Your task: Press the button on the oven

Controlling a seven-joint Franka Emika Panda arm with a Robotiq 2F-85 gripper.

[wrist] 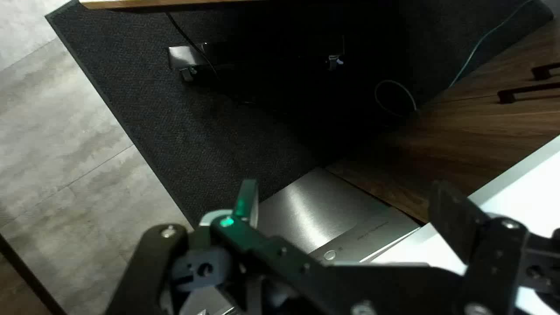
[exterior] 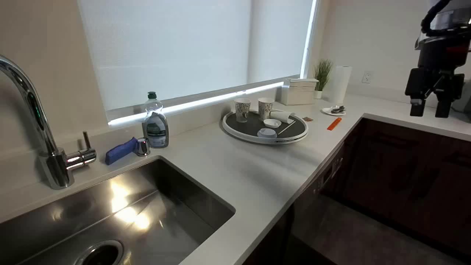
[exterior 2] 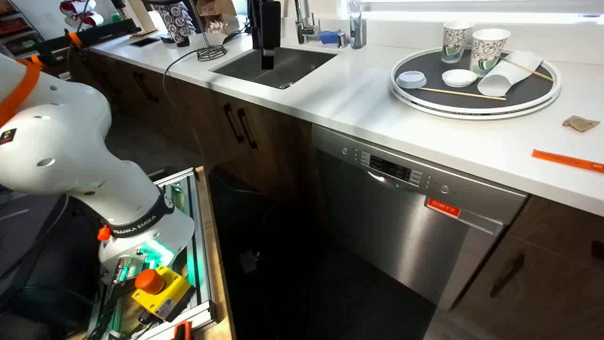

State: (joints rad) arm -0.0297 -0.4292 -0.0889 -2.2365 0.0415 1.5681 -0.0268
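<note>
Black two-fingered gripper (exterior: pixel 429 109) hangs mid-air, fingers wide apart, holding nothing; under the smooth white counter (exterior 2: pixel 349 106) sits the brushed-steel dishwasher (exterior 2: pixel 401 226); small round silver button (exterior 2: pixel 444 189) right of its dark display (exterior 2: pixel 390 168).

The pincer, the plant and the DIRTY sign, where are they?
Pincer (exterior: pixel 430 109), in an exterior view: midway between its fingertips.
Plant (exterior: pixel 322 75), in an exterior view: its green leaves.
DIRTY sign (exterior 2: pixel 443 208), in an exterior view: its red front.

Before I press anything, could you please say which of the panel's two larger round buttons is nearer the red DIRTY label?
The right-hand button, facing the panel: it sits just above the label; the left-hand button is at the opposite end.
</note>
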